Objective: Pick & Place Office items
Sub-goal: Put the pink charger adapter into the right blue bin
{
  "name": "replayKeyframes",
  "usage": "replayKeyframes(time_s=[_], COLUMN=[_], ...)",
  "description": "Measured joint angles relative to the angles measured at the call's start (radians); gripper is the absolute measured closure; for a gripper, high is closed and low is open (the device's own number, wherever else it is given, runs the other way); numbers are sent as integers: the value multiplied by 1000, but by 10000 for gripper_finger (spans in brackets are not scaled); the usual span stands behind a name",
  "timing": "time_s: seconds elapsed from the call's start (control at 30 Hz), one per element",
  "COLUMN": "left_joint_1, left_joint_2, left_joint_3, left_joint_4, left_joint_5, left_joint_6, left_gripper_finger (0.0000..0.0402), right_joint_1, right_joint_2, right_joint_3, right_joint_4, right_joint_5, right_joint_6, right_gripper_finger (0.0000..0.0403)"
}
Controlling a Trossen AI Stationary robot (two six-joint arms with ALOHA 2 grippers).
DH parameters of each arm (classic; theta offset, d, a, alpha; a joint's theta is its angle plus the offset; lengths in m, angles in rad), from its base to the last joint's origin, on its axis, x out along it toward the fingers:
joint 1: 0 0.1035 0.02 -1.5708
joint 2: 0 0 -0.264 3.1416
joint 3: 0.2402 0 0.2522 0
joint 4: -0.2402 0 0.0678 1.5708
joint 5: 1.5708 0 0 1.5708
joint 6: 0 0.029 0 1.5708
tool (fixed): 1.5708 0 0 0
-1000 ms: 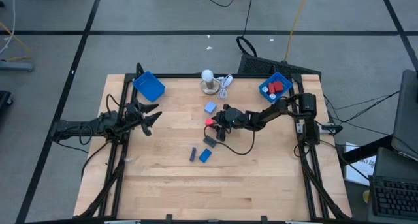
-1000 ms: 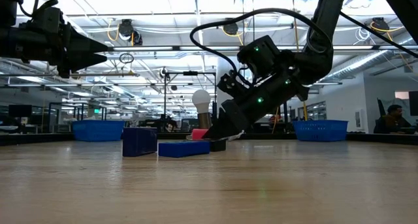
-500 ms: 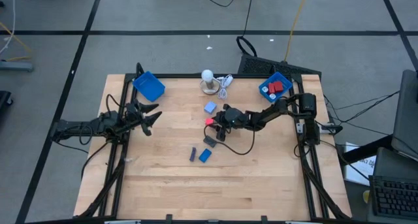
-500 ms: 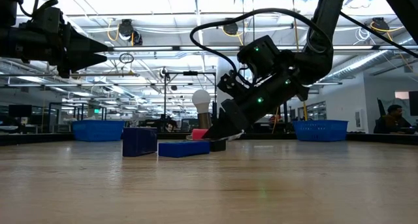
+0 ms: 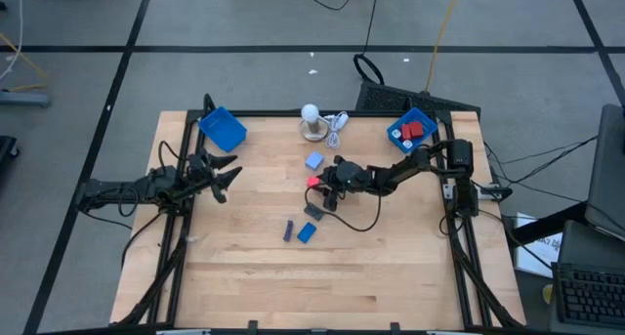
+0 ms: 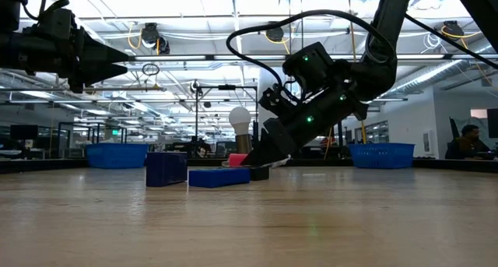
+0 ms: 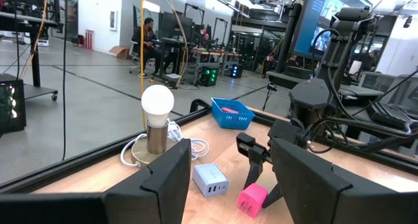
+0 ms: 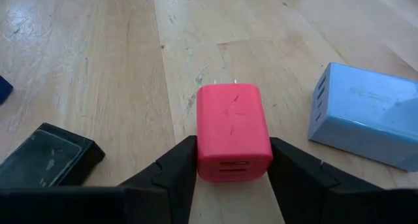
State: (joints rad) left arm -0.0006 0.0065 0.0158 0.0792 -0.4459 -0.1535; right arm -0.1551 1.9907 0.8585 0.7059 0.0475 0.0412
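Partly done. The right tray (image 5: 411, 128) holds a few pieces, red among them. Right gripper (image 5: 318, 183) sits mid-table, fingers closed on the red charger block (image 8: 233, 130). The light blue block (image 5: 313, 160), dark grey block (image 5: 312, 211), blue block (image 5: 307, 231) and purple block (image 5: 289, 231) remain on the table. Left gripper (image 5: 227, 172) waits at the left edge, fingers spread wide.

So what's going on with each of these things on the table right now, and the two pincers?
Red charger block: on the table, clamped between the right pincer's fingers.
Right pincer: shut on the red charger block, mid-table.
Left pincer: open, empty, at the table's left edge.
Light blue charger: lying flat beside the red one.
Dark grey block: lying flat.
Bulb lamp: upright, unlit.
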Motion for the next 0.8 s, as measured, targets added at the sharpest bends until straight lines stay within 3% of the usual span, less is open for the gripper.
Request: replayKeyframes(time_s=[0.8], left_joint_1=[0], left_joint_2=[0], left_joint_3=[0], left_joint_4=[0], left_joint_5=[0], left_joint_6=[0], left_gripper_finger=[188], right_joint_1=[0], right_joint_2=[0], right_joint_3=[0], right_joint_4=[0], right_joint_5=[0], right_joint_6=[0], right_gripper_finger=[243])
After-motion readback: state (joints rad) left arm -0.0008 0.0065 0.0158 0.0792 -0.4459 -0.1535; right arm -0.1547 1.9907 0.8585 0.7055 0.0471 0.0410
